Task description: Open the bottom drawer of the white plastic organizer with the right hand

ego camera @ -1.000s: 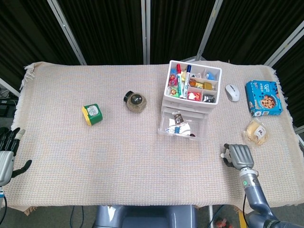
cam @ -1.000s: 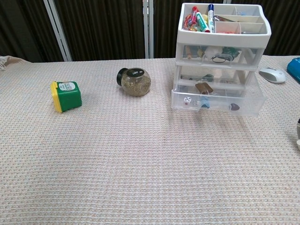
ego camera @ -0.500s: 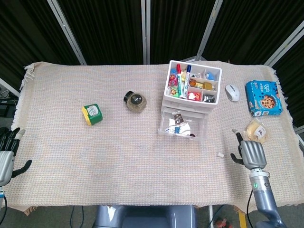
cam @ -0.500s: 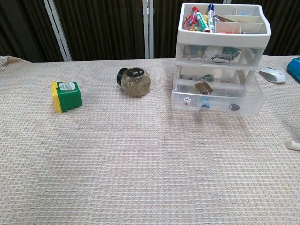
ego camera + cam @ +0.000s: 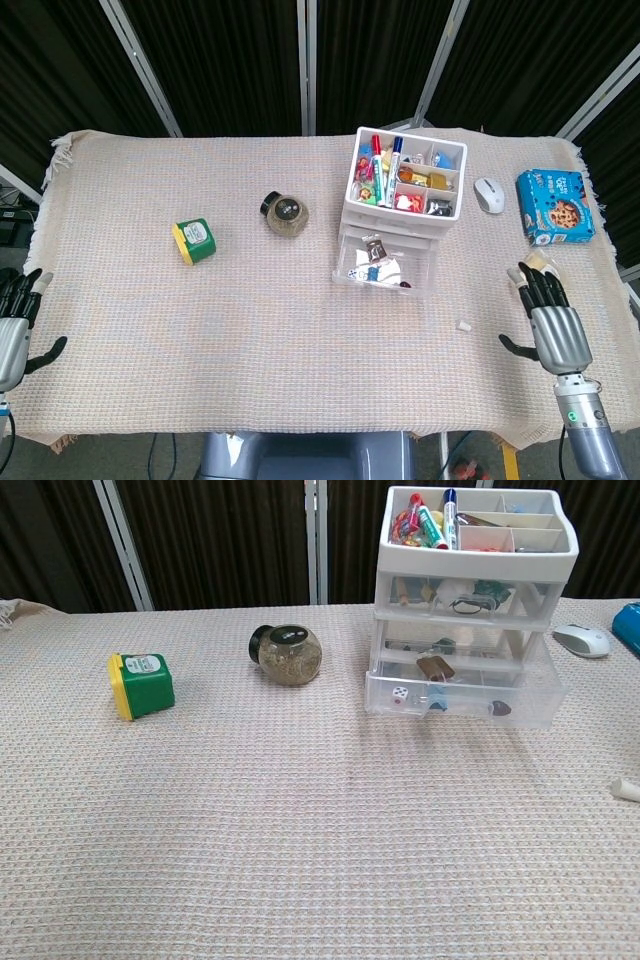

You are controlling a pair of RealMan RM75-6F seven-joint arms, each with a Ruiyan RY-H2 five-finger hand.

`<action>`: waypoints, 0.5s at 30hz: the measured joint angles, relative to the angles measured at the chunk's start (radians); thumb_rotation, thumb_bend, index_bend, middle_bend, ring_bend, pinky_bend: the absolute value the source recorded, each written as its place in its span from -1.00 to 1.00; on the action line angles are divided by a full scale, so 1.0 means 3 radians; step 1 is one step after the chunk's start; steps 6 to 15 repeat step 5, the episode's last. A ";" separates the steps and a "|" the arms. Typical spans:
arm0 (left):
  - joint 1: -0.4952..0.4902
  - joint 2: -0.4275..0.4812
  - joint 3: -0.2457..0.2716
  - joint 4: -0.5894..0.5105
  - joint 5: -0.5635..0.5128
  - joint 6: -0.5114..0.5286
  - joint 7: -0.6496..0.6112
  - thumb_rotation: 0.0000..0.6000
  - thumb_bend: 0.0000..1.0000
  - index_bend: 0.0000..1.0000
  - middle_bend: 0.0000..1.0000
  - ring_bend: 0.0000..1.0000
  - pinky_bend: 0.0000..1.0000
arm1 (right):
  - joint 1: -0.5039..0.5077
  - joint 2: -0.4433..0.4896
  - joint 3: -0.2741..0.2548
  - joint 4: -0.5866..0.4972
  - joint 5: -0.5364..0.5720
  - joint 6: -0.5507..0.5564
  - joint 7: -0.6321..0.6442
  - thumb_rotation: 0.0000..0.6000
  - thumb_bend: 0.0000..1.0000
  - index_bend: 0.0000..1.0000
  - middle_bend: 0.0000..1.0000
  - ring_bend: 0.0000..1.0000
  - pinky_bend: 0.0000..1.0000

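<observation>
The white plastic organizer (image 5: 400, 205) is sitting right of the table's centre, its bottom drawer (image 5: 466, 694) standing pulled out toward the robot. The right hand (image 5: 553, 320) is hovering near the table's right edge, well apart from the drawer, fingers spread and holding nothing. The left hand (image 5: 12, 325) is resting off the left edge, fingers apart, empty. A small white piece (image 5: 464, 325) is lying on the woven cloth (image 5: 260, 320) between drawer and right hand.
</observation>
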 measured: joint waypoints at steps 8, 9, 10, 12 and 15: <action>-0.0006 0.0007 0.0003 0.0001 0.0012 -0.0008 -0.0012 1.00 -0.42 -1.00 -1.00 -1.00 -1.00 | -0.0063 -0.0013 0.0015 -0.0001 -0.0089 0.0132 -0.0082 1.00 -0.81 -1.00 -1.00 -1.00 -1.00; -0.0006 0.0007 0.0003 0.0001 0.0012 -0.0008 -0.0012 1.00 -0.42 -1.00 -1.00 -1.00 -1.00 | -0.0063 -0.0013 0.0015 -0.0001 -0.0089 0.0132 -0.0082 1.00 -0.81 -1.00 -1.00 -1.00 -1.00; -0.0006 0.0007 0.0003 0.0001 0.0012 -0.0008 -0.0012 1.00 -0.42 -1.00 -1.00 -1.00 -1.00 | -0.0063 -0.0013 0.0015 -0.0001 -0.0089 0.0132 -0.0082 1.00 -0.81 -1.00 -1.00 -1.00 -1.00; -0.0006 0.0007 0.0003 0.0001 0.0012 -0.0008 -0.0012 1.00 -0.42 -1.00 -1.00 -1.00 -1.00 | -0.0063 -0.0013 0.0015 -0.0001 -0.0089 0.0132 -0.0082 1.00 -0.81 -1.00 -1.00 -1.00 -1.00; -0.0006 0.0007 0.0003 0.0001 0.0012 -0.0008 -0.0012 1.00 -0.42 -1.00 -1.00 -1.00 -1.00 | -0.0063 -0.0013 0.0015 -0.0001 -0.0089 0.0132 -0.0082 1.00 -0.81 -1.00 -1.00 -1.00 -1.00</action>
